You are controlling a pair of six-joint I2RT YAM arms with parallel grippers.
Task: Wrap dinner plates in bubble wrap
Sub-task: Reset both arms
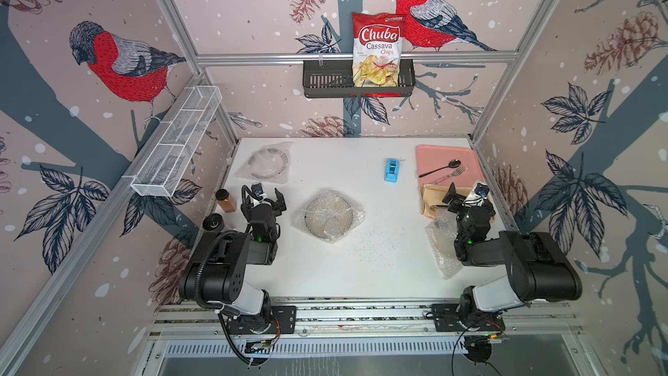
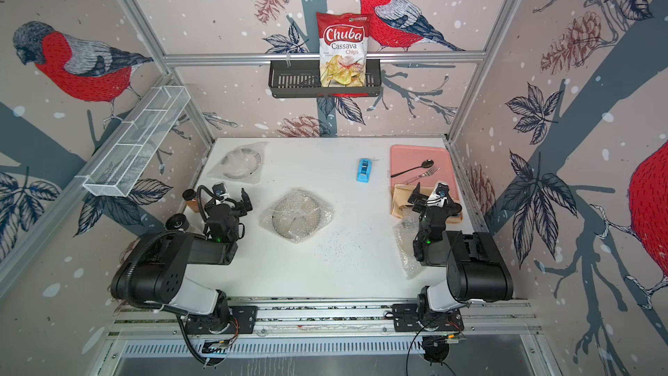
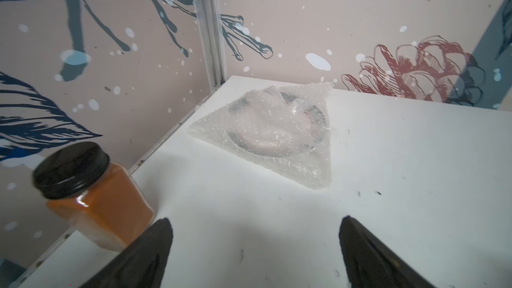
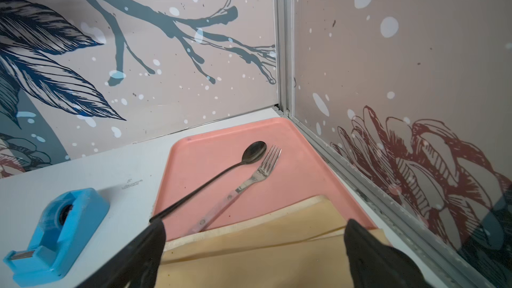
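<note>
Both pairs of jaws are being held wide apart, with nothing between them. The left gripper (image 3: 255, 221) is being held above the table (image 1: 361, 269), just beside a jar (image 3: 91, 198), and is being pointed toward a plate (image 3: 277, 128) lying inside bubble wrap (image 3: 315, 173) at the far left corner. A second plate (image 1: 328, 217), likewise covered in wrap (image 1: 356, 217), is being shown mid-table in both top views. The right gripper (image 4: 255, 227) is being held over a napkin (image 4: 249, 247) overlapping a tray (image 4: 199, 156) that is carrying a spoon (image 4: 253, 152) and fork (image 4: 266, 162). A tape dispenser (image 4: 58, 231) is sitting apart on the table. A loose sheet (image 1: 442, 255) is lying beneath the right arm (image 1: 524, 265). Whether a plate is being hidden under it cannot be told.
</note>
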